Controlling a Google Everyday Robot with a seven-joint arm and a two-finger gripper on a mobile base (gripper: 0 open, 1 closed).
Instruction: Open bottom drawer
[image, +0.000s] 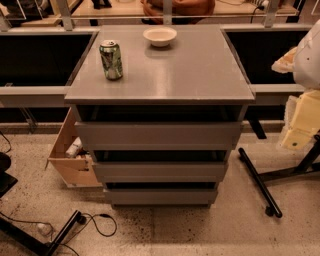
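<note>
The bottom drawer (160, 196), a plain matte grey handleless front and the narrowest-looking of three stacked alike, sits level just above the floor and looks pushed in, with the gripper (301, 125) well apart at the right edge.

The bottom drawer (161, 196) sits at six o'clock, lowest of three grey fronts. The surface (200, 75) carries a green can (111, 60) at ten o'clock and a white bowl (160, 36) at twelve. The pincer (300, 122) hangs at three o'clock, apart from it.
</note>
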